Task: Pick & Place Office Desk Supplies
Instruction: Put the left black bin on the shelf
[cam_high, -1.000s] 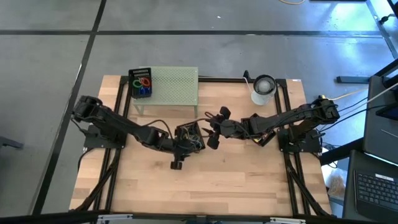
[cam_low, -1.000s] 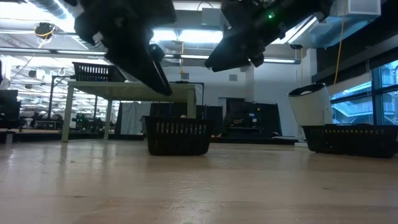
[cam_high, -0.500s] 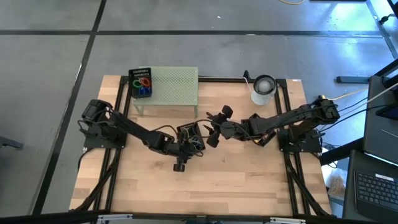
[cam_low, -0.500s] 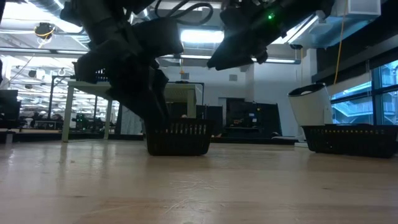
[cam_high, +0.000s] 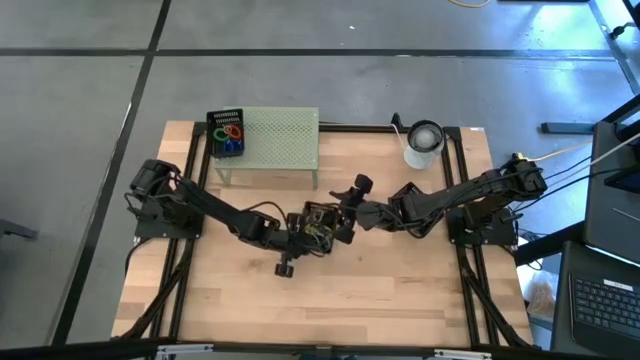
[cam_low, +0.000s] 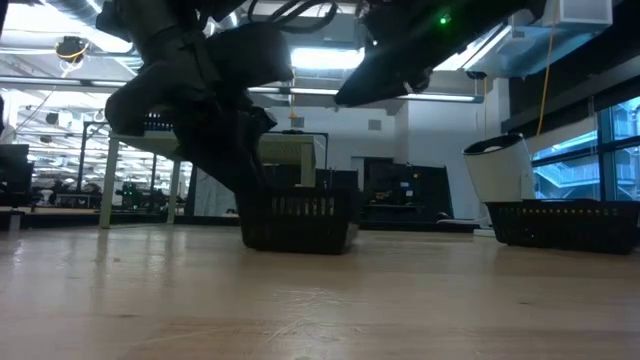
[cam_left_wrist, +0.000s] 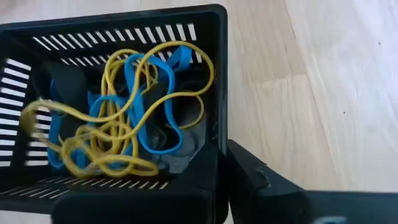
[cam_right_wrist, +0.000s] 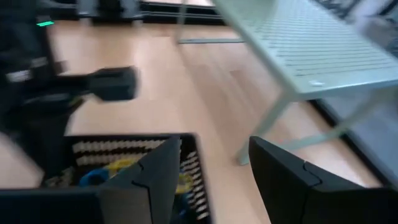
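On the far left of the wooden worktop (cam_high: 400, 290) we see a pale-green mesh stand (cam_high: 275, 140) carrying a small black basket (cam_high: 226, 133) with red, green and blue loop clips (cam_high: 231, 132) inside. Near the middle sits a second black slatted basket (cam_left_wrist: 118, 99); the left wrist view shows it holds tangled yellow and blue rubber bands (cam_left_wrist: 118, 124). Our left gripper (cam_high: 312, 222) is at this basket with its jaws closed on the basket's wall. In the low view the basket (cam_low: 298, 220) sits slightly tilted on the wood. Just to the right, our right gripper (cam_right_wrist: 214, 180) hovers over the basket's right edge with its jaws spread apart, holding nothing. Farther right, at the far edge, stands a white cylindrical bin (cam_high: 423, 143).
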